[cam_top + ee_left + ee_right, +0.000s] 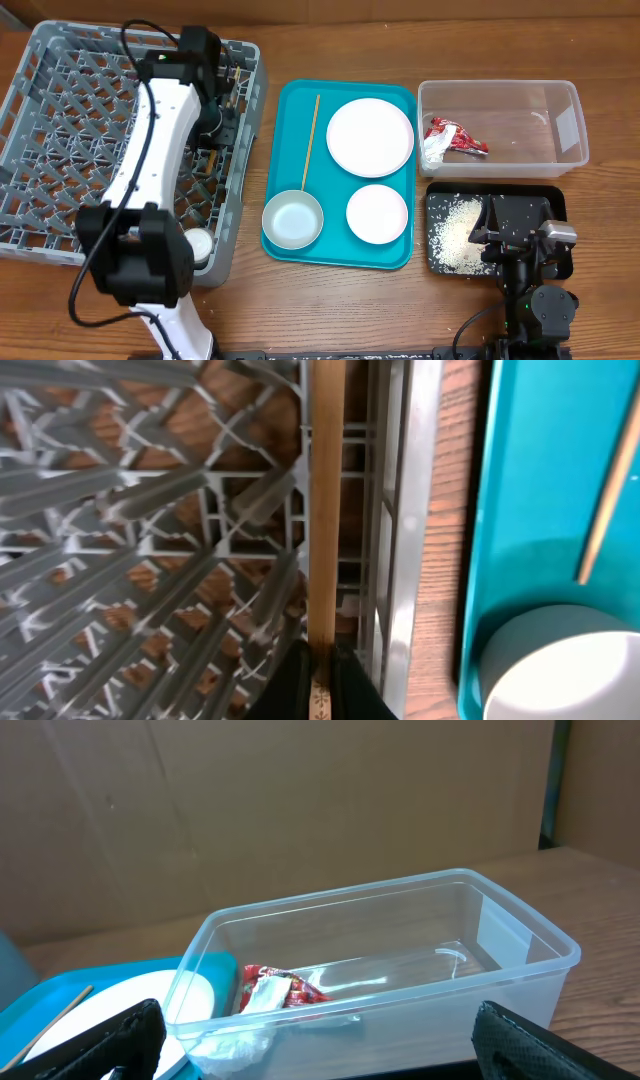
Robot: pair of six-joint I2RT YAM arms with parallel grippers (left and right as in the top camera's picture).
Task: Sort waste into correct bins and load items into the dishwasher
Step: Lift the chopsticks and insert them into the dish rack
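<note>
My left gripper (320, 672) is shut on a wooden chopstick (325, 510) and holds it over the right edge of the grey dish rack (130, 560). In the overhead view this gripper (224, 103) is at the rack's (60, 120) far right side. A second chopstick (311, 140) lies on the teal tray (340, 255), together with a large white plate (370, 137), a small white plate (377, 213) and a bowl (293, 221). My right gripper (510, 228) is open and empty over the black bin (555, 195) with rice (452, 235).
A clear plastic bin (560, 120) at the back right holds a red wrapper (460, 138) and a white tissue (434, 150); it also shows in the right wrist view (480, 970). A white cup (198, 245) sits at the rack's near right corner.
</note>
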